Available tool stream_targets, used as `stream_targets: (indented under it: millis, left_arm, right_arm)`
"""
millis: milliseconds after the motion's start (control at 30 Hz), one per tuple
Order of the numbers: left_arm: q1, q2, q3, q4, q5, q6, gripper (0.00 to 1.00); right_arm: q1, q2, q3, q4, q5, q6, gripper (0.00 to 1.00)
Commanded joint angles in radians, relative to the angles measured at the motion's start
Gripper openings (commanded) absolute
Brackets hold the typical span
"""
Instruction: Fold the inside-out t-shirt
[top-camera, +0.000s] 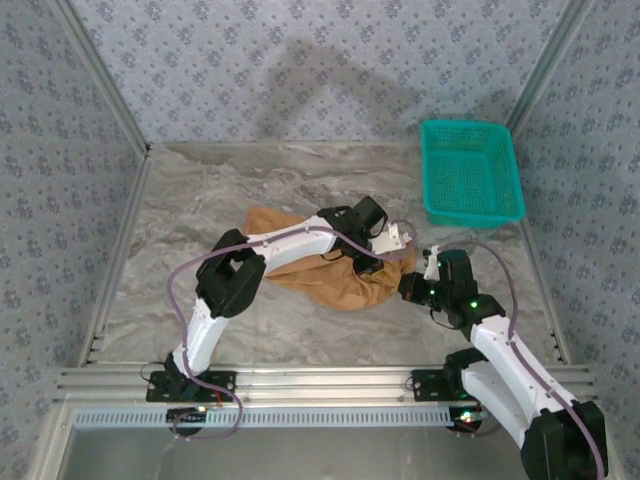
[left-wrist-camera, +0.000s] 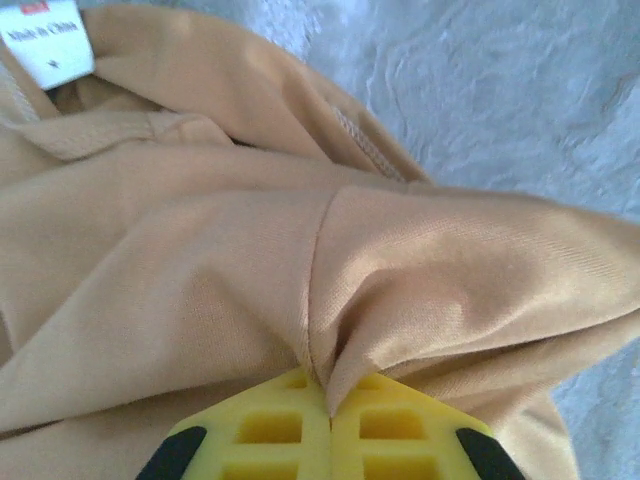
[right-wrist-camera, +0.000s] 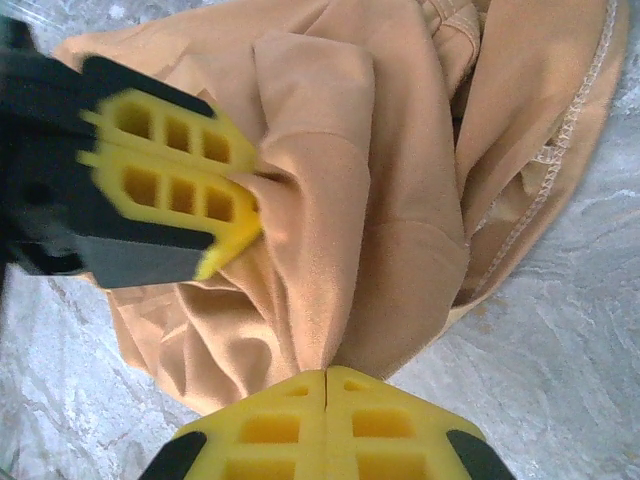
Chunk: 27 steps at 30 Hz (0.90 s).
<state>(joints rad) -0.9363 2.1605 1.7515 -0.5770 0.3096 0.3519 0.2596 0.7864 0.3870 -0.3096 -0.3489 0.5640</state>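
Left claw (left-wrist-camera: 330, 410): clenched, pads together on a pinched ridge of the t-shirt (top-camera: 300, 282). The cloth puckers right at its tips. Up and to the left of this claw, the white label (left-wrist-camera: 48, 40) lies on the cloth near a stitched seam. Up and to the right of it, the shirt's edge ends and the bare surface (top-camera: 190, 210) starts.

In the top view, the t-shirt is a crumpled heap mid-surface. Most of it is left of both claws and partly under the left arm. There is wide open room left of and beyond the heap, up to the walls. A bare strip lies on the near side of both claws, down to the rail.

Right claw (right-wrist-camera: 327, 385): clenched, grasping a bunched fold at the shirt's right end. The left claw comes in from its left and bites the same bunch just beside it, so the two are close with little room between. Right of the right claw, a loose stitched hem (right-wrist-camera: 560, 140) hangs open, with bare marble past it.

The teal basket (top-camera: 475, 212) sits beyond and to the right of the right claw, in the far corner. It is well apart from the cloth.
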Motion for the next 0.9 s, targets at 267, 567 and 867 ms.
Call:
stream_targets:
  millis: [267, 567, 867]
  left_arm:
    - [0.053, -0.098, 0.157, -0.157, 0.207, -0.180, 0.00]
    - [0.083, -0.138, 0.060, -0.147, 0.272, -0.222, 0.19]
    - [0.078, -0.020, 0.122, -0.170, 0.243, -0.274, 0.28]
  right_arm:
    - [-0.004, 0.256, 0.160, -0.001, 0.199, -0.059, 0.00]
    - [-0.059, 0.382, 0.301, 0.020, 0.215, -0.015, 0.00]
    - [0.042, 0.293, 0.287, 0.018, 0.158, -0.020, 0.00]
